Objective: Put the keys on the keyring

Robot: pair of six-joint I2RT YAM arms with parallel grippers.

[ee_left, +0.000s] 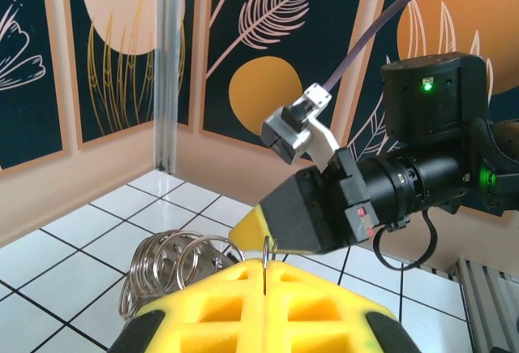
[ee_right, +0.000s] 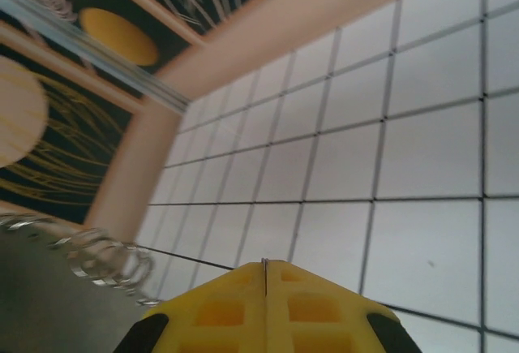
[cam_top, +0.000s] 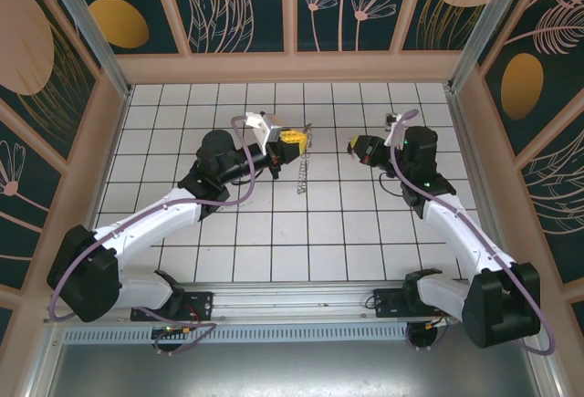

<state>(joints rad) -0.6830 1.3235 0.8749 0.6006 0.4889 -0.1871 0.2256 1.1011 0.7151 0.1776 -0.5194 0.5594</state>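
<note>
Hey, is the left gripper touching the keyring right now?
Touching. The left wrist view shows a thin wire of the keyring pinched in the seam of the shut left gripper.

I see a white square-tiled tabletop with dark grid lines. A thin silvery chain-like keyring stretches over its middle tiles; I can't tell whether they touch.
</note>
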